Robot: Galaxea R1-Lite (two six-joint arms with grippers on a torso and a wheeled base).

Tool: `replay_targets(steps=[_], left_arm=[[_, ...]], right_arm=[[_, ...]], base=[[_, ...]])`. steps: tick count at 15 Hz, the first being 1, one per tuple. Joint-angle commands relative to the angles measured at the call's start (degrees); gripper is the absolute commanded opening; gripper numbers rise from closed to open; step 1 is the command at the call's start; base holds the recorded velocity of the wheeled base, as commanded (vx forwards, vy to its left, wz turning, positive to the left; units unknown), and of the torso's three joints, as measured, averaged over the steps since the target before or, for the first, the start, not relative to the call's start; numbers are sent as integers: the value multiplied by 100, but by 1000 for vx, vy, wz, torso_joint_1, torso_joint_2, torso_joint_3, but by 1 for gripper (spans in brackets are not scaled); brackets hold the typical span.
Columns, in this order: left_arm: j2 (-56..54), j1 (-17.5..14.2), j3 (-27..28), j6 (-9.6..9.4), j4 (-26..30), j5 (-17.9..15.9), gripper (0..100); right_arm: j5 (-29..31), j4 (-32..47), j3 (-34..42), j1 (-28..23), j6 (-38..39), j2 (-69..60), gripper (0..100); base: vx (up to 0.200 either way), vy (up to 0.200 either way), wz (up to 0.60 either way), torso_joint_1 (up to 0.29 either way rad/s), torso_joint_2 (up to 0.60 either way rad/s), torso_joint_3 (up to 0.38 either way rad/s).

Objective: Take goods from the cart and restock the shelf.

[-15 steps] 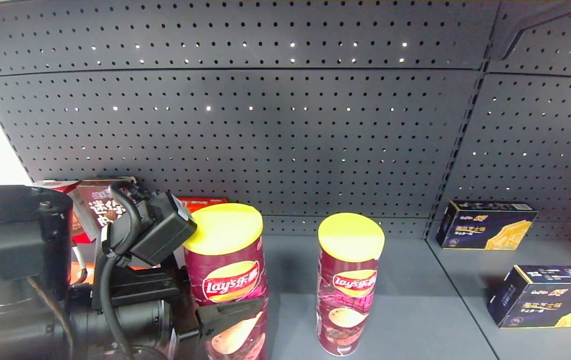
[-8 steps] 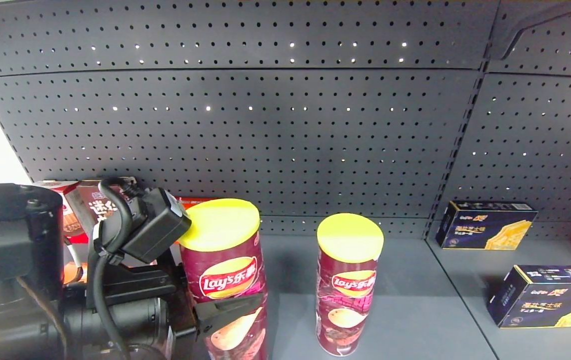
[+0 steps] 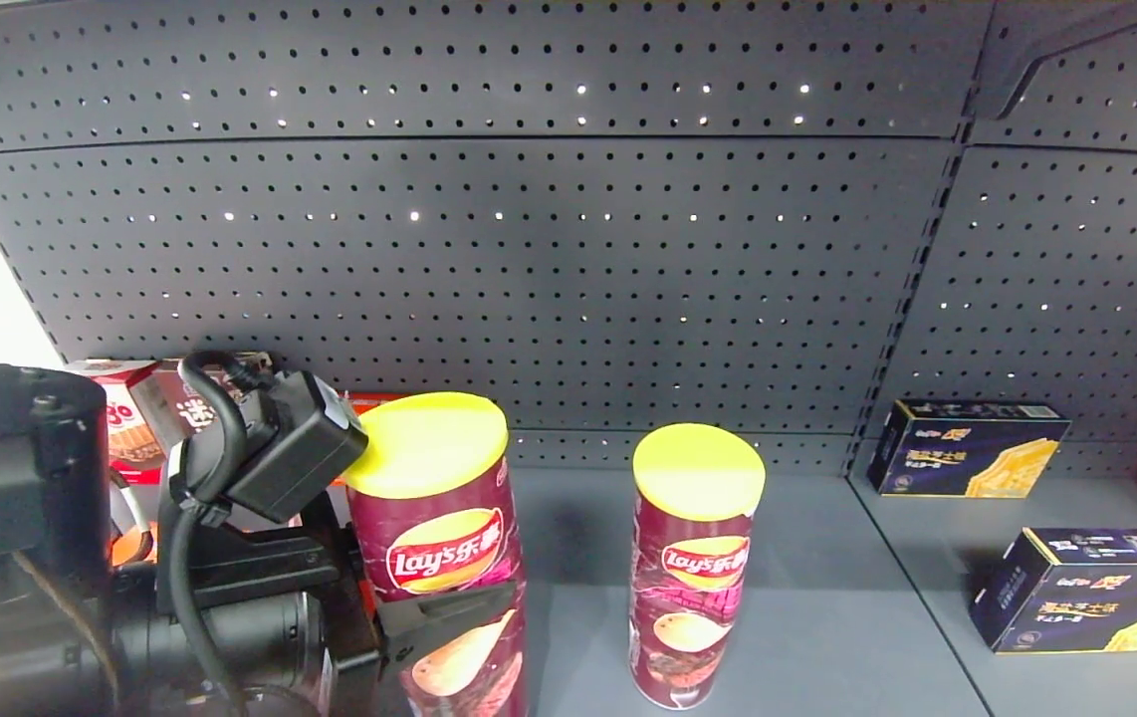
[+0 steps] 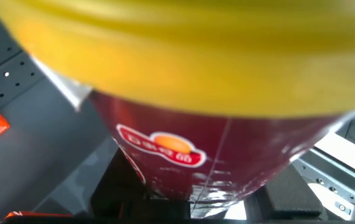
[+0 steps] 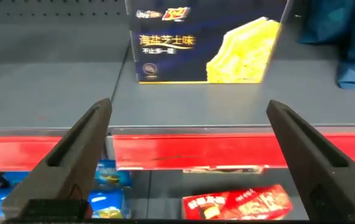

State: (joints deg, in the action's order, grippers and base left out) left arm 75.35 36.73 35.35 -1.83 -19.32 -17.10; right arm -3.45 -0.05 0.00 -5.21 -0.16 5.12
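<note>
A maroon chip can [image 3: 437, 543] with a yellow lid is held upright over the left part of the grey shelf [image 3: 817, 617]. My left gripper [image 3: 449, 637] is shut on its lower body, and one dark finger [image 3: 444, 612] crosses the can's front. In the left wrist view the same can [image 4: 196, 155] looms very close under its lid [image 4: 183, 50]. A second identical can [image 3: 693, 568] stands on the shelf to the right, apart from the held one. My right gripper [image 5: 189, 168] is open and holds nothing, in front of the shelf's red edge strip [image 5: 227, 149].
Two dark blue boxes [image 3: 972, 448] [image 3: 1096, 588] lie on the right shelf section; one [image 5: 205, 43] sits ahead of the right gripper. Red and brown boxes [image 3: 145, 418] stand at the back left. A perforated back panel [image 3: 568, 279] closes the shelf. Below are blue packets [image 5: 109, 193] and a red box [image 5: 239, 202].
My left arm has shifted a little to the left with the chip can in its grip. The standing can and the boxes have stayed put.
</note>
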Motion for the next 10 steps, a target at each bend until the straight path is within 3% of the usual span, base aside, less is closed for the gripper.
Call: replay_targets(steps=[1, 2, 3, 8, 10], left_arm=[[103, 18, 139, -2, -1, -39, 0], [199, 10, 200, -2, -19, -56, 0], [296, -52, 279, -2, -28, -144, 0], [507, -219, 297, -2, -274, -206, 0], [569, -307, 279, -11, -353, -364, 0]], right_arm=[[-165, -4, 0, 582, -2, 7, 100], [-103, 5, 0, 1118, 7, 24, 100], [-77, 5, 0, 1259, 7, 33, 100], [319, 5, 0, 898, -11, 59, 100], [319, 5, 0, 292, -11, -11, 100]], base=[[0, 0, 0, 0, 0, 0], [0, 0, 0, 0, 0, 0], [0, 0, 0, 0, 0, 0], [0, 0, 0, 0, 0, 0], [0, 0, 0, 0, 0, 0]])
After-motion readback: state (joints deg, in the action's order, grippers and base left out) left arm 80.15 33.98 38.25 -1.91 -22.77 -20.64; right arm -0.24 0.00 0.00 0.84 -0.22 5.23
